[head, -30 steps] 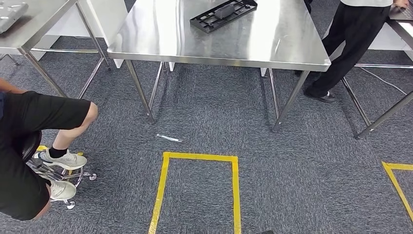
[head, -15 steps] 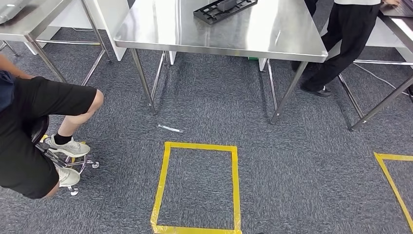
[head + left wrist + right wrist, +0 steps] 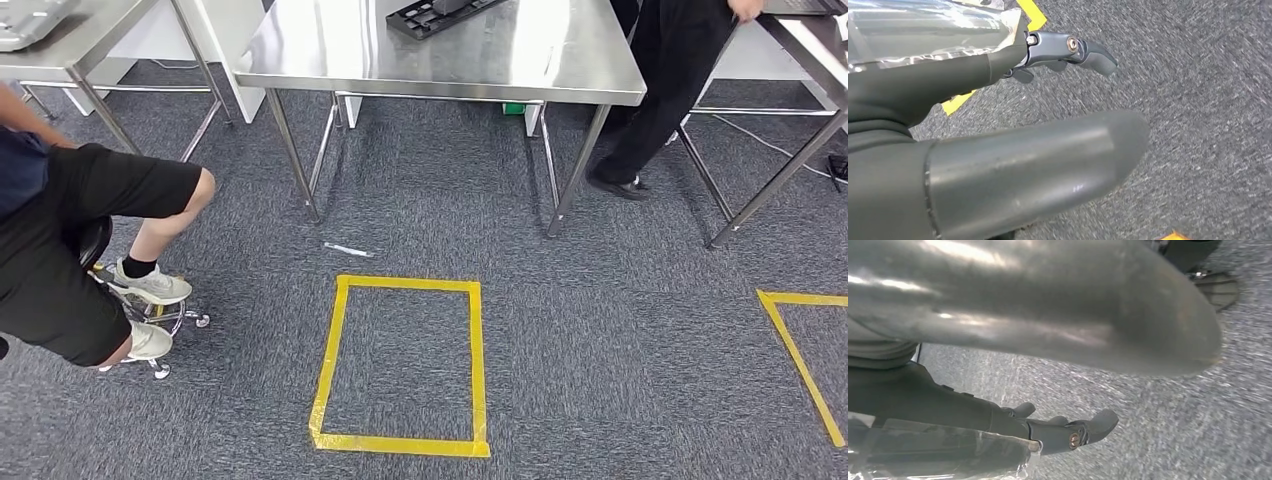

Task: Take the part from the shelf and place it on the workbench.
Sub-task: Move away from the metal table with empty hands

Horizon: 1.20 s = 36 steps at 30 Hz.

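The left hand has straight fingers and its thumb sticks out. Clear plastic is wrapped over part of it, and it holds nothing. The right hand looks the same. Ahead are a yellow tape box and a shiny steel workbench.

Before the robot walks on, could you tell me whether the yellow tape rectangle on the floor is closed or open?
Closed: the yellow tape rectangle shows four sides meeting at every corner.
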{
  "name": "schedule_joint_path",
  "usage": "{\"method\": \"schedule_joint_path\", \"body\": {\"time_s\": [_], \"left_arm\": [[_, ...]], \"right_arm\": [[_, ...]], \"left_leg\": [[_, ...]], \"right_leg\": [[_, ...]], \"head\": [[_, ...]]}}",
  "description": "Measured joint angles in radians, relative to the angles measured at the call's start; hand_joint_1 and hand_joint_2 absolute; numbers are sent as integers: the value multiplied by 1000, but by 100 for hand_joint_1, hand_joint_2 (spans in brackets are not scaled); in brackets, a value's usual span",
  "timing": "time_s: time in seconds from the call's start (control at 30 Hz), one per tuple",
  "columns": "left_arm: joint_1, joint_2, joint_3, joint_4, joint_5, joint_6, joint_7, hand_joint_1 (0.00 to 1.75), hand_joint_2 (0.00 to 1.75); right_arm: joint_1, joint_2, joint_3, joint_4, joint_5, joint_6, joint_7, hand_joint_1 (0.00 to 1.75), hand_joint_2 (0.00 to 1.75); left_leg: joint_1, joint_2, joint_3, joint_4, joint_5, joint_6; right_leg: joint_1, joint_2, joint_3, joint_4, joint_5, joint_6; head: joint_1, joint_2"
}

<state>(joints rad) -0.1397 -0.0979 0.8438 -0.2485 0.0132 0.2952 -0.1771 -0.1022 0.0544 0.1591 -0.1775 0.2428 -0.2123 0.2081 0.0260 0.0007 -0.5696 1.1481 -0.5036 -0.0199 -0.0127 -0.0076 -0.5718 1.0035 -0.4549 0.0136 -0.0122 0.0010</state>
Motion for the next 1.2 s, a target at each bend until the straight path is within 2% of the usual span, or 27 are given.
{"method": "schedule_joint_path", "body": {"time_s": [0.03,0.07,0.1,0.17,0.2,0.27,0.33,0.37,0.4,0.43,0.47,0.5,0.53,0.57,0.67,0.7,0.77,0.83,0.87,0.9,0.93,0.97,1.03,1.07,1.1,1.17,1.2], "left_arm": [[-1,-1,0,-2,-3,0,-1,0,0],[-2,-3,0,-4,-6,0,-2,0,0],[-2,-4,0,-5,-7,1,-3,0,0],[-1,-8,0,-7,-9,1,-2,0,0],[-1,-10,0,-7,-9,1,2,0,0],[1,-14,0,-8,-12,0,10,0,0],[6,-19,0,-8,-14,-1,13,0,0],[10,-23,0,-8,-15,-2,13,0,0],[12,-26,0,-8,-17,-2,13,0,0],[14,-30,0,-8,-18,-1,12,0,0],[15,-34,0,-8,-21,2,9,0,0],[15,-39,-1,-8,-26,8,5,0,0],[14,-43,-2,-9,-32,18,-1,0,0],[12,-48,-3,-9,-40,28,-5,0,0],[-6,-61,-16,-10,-67,47,-5,0,0],[-13,-64,-22,-10,-73,49,-4,0,0],[-21,-67,-30,-10,-81,51,-1,0,0],[-22,-69,-38,-9,-90,49,4,0,0],[-23,-70,-42,-9,-97,48,8,0,0],[-24,-72,-48,-9,-105,45,14,0,0],[-25,-74,-55,-9,-113,44,21,0,0],[-28,-76,-63,-9,-122,43,31,0,0],[-34,-83,-78,-8,-137,42,55,0,0],[-35,-87,-85,-8,-142,42,65,0,0],[-36,-93,-91,-7,-145,43,70,0,0],[-35,-105,-102,-5,-147,45,74,0,0],[-36,-111,-107,-3,-148,47,76,0,0]], "right_arm": [[0,0,0,0,0,-1,0,0,0],[-1,0,0,0,0,-3,0,0,0],[-1,0,0,0,0,-3,0,0,0],[0,0,0,0,0,-5,1,0,0],[2,0,0,0,1,-7,3,0,0],[7,-3,0,1,3,-10,7,0,0],[15,-8,0,1,5,-10,6,0,0],[19,-11,0,1,6,-11,4,0,0],[22,-14,0,1,7,-13,1,0,0],[25,-17,0,1,6,-15,-4,0,0],[27,-20,0,2,2,-17,-13,0,0],[26,-22,-1,2,-4,-18,-26,0,0],[25,-24,-3,2,-12,-17,-37,0,0],[23,-26,-7,2,-22,-14,-45,0,0],[24,-32,-22,2,-45,-9,-41,0,0],[25,-34,-27,2,-50,-9,-37,0,0],[27,-37,-35,3,-56,-9,-33,0,0],[30,-39,-43,3,-65,-13,-31,0,0],[32,-39,-48,3,-73,-17,-29,0,0],[35,-39,-55,3,-84,-23,-27,0,0],[37,-39,-63,4,-94,-30,-24,0,0],[39,-40,-71,3,-104,-37,-19,0,0],[40,-42,-87,3,-117,-51,0,0,0],[40,-44,-94,3,-121,-56,11,0,0],[40,-47,-100,3,-125,-58,18,0,0],[45,-55,-113,3,-132,-59,26,0,0],[49,-58,-119,3,-134,-60,29,0,0]], "left_leg": [[-1,-2,44,-63,-10,3],[-3,-3,70,-108,-25,8],[-8,-4,78,-130,-37,16],[-11,-1,65,-138,-27,40],[-11,1,59,-141,-18,52],[-10,6,42,-145,2,68],[-11,8,21,-144,17,70],[-11,8,12,-143,24,69],[-11,9,5,-143,30,67],[-10,9,1,-142,34,64],[-10,12,1,-142,38,60],[-11,14,1,-141,41,56],[-12,18,2,-140,44,51],[-14,22,3,-140,47,46],[-12,29,0,-140,51,27],[-11,26,-7,-127,38,22],[-8,13,-44,-37,-27,15],[-8,6,-93,91,-95,13],[-8,6,-108,132,-109,13],[-8,5,-108,141,-104,14],[-8,2,-89,113,-83,17],[-8,-6,-55,53,-50,21],[-7,-47,17,-80,-2,33],[-8,-63,36,-119,6,37],[-11,-72,43,-135,6,41],[-13,-55,40,-144,11,48],[-12,-44,40,-150,17,53]], "right_leg": [[2,0,-10,8,5,6],[4,0,-17,13,9,12],[5,0,-21,15,14,20],[4,0,-30,17,22,33],[3,1,-40,31,12,35],[0,3,-81,124,-48,31],[0,3,-124,256,-118,30],[-1,3,-127,290,-135,34],[-1,3,-106,279,-134,41],[-2,3,-65,226,-120,49],[-4,-5,-9,144,-99,56],[-3,-14,37,68,-82,58],[-1,-19,67,13,-69,54],[2,-23,79,-15,-63,47],[3,-8,71,-20,-50,16],[0,-3,69,-21,-44,6],[-4,7,64,-23,-32,-11],[0,19,54,-21,-25,-18],[3,27,51,-20,-23,-18],[5,35,48,-18,-21,-18],[6,44,47,-17,-20,-17],[7,54,46,-15,-19,-16],[10,72,42,-10,-17,-12],[10,81,37,-8,-14,-7],[9,89,30,-6,-11,-2],[7,107,17,-6,-4,12],[8,101,9,0,-6,17]], "head": [[1,0],[2,0],[2,0],[3,0],[4,0],[5,0],[6,0],[6,0],[6,0],[6,0],[6,0],[6,0],[6,0],[5,0],[4,0],[4,0],[4,0],[4,0],[4,0],[4,0],[4,0],[4,0],[4,0],[4,0],[4,0],[4,0],[4,0]]}}
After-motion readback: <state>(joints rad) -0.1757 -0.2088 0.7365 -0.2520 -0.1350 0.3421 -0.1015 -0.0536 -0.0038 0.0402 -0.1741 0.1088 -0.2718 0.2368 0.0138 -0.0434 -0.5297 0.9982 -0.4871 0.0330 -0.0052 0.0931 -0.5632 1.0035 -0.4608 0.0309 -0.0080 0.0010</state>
